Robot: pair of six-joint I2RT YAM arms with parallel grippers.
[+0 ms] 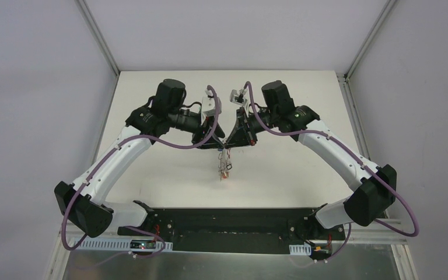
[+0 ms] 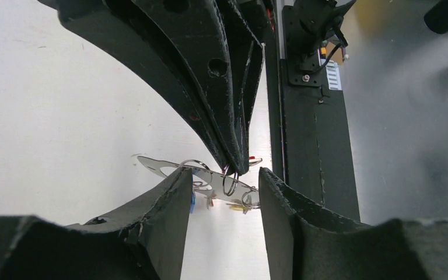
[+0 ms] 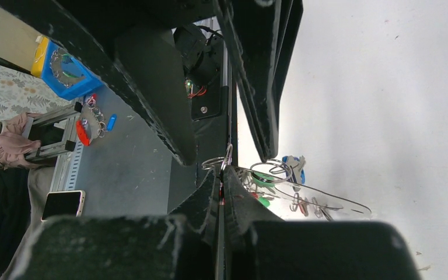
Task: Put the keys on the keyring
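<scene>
The work looks far along, by my reading; the keyring (image 3: 303,192) hangs in the air between the two arms above the middle of the desk (image 1: 291,169), and a bunch of keys (image 1: 224,166) dangles from it; tags of green, blue and red show in the right wrist view, and blue, red and yellow in the left one. The right hand (image 3: 220,175) is pressed tight together, with the thin wire of the loop pinched at its tips, so it carries the whole bunch; the left hand (image 2: 223,175) stands parted, one finger on each side of the loop and the keys, gripping nothing that I can see. What is left is probably to check that every key sits on the wire, and to set the ring down.

Much is hard to make out; the loop is seen almost edge-on, so its opening cannot be found; the left hand's near finger covers one end of it; the count of keys is uncertain, since the tags overlap; from above the bunch is only a small tangle. Whether each key is truly threaded, or merely resting against the wire, cannot be told.
</scene>
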